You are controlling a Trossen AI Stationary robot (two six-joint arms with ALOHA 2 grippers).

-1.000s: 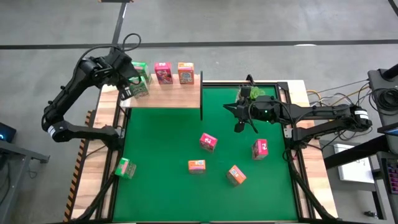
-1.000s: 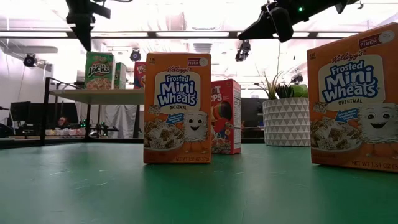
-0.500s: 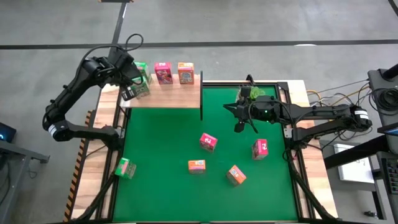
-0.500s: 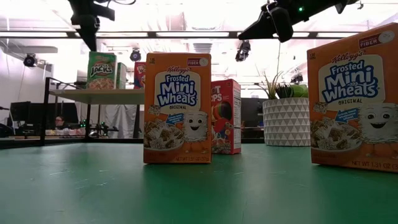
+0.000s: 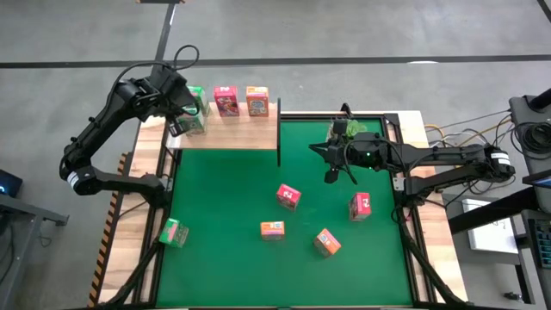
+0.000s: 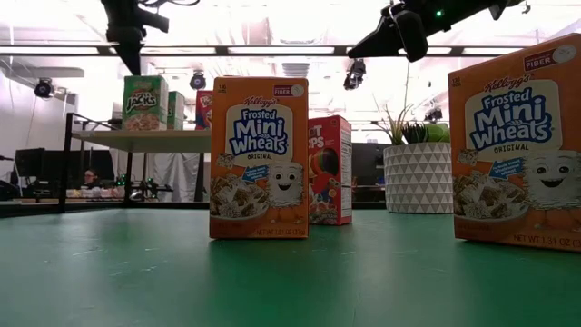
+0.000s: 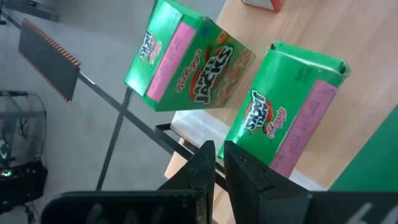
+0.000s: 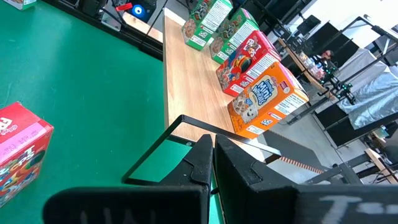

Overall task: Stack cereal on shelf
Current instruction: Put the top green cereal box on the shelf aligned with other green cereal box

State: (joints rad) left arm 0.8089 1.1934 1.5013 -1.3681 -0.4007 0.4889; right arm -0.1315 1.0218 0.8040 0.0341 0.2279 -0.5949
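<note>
The light-wood shelf [image 5: 225, 133] stands at the table's far left. On its plank stand two green cereal boxes [image 5: 191, 121] [image 5: 195, 96], a pink one [image 5: 225, 101] and an orange one [image 5: 256, 101]. My left gripper [image 5: 177, 127] is shut above the shelf's left end, just left of the nearer green box [image 7: 283, 121]. My right gripper [image 5: 331, 175] is shut and empty, in the air over the green mat near the plant pot [image 5: 349, 129]. Two pink boxes [image 5: 288, 196] [image 5: 360, 205] and two orange boxes [image 5: 272, 229] [image 5: 326, 243] stand on the mat. My left gripper's shut fingers [image 7: 239, 165] come from above, close by the nearer green box's left side [image 7: 249, 146]. I cannot tell whether they touch it. The box stands upright on the shelf plank.
A third green box [image 5: 173, 232] lies on the green mat's left edge. The shelf's dark upright [image 5: 279, 133] stands at its right end. The white patterned plant pot [image 6: 418, 177] is at the far edge. In the low view an orange box [image 6: 259, 156] stands close.
The nearer green box on the shelf has shifted a little and turned slightly about, still upright. My left gripper has gone from slightly open to shut close above it, moving only slightly. My right arm has kept still.
</note>
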